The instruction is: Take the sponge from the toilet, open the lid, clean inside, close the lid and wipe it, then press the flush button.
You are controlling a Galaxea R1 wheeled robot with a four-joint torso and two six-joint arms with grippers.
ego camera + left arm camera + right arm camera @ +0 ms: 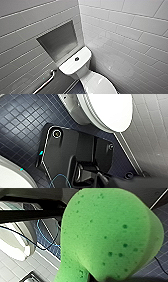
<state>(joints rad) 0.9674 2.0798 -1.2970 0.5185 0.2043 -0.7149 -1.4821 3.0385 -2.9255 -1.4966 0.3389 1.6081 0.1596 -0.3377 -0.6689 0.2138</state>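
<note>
Tiled corner: pale wall tiles (130, 37), a recessed niche (58, 42) in the left wall, a grab bar (46, 81) below it, dark small-tile floor (20, 121). Toilet (82, 75) sits in the corner, white and glossy, lid (97, 85) down, flush button (76, 59) centred on the tank top. Sponge (107, 233) is bright green and pitted with pores, pinched in my right hand (95, 278), squeezed narrow at the grip. Left hand (86, 172) hangs above the floor near the bowl; can't tell its state.

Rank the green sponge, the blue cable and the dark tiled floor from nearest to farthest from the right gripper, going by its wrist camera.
1. Nearest: the sponge, in front of everything.
2. Next: the blue cable, looping behind the sponge.
3. Farthest: the dark tiled floor, behind the cable.
</note>
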